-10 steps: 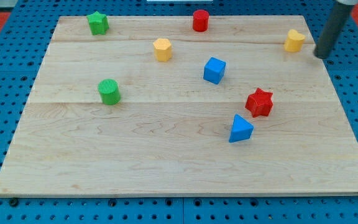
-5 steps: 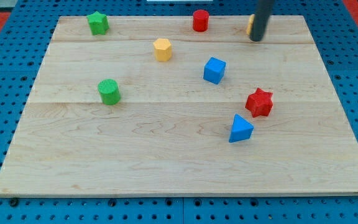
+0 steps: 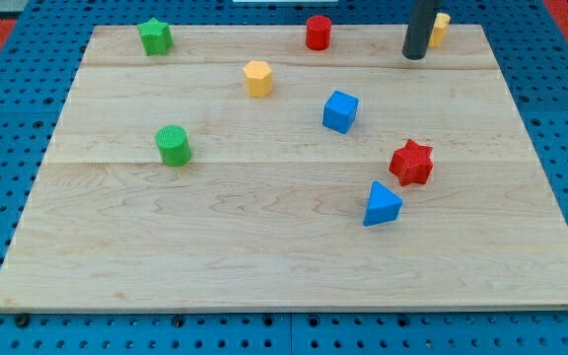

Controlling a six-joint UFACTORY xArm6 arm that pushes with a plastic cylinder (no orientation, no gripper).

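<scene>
My tip [image 3: 414, 56] rests near the board's top edge, toward the view's right. A yellow block [image 3: 440, 28] sits just behind the rod on its right side, partly hidden, and seems to touch it. The red cylinder [image 3: 318, 32] stands further left along the same top edge. Below and left of the tip lies the blue cube [image 3: 340, 110]. Lower right are the red star [image 3: 411, 162] and the blue triangular block [image 3: 382, 203].
A yellow hexagonal block [image 3: 257, 78] sits left of centre, a green star [image 3: 155, 36] at the top left corner, and a green cylinder [image 3: 174, 145] at the left. The wooden board [image 3: 264, 256] lies on a blue pegboard surface.
The rod swept left from the board's right edge, carrying the yellow block up toward the top edge, then shifted slightly right. The yellow block now shows on the rod's right.
</scene>
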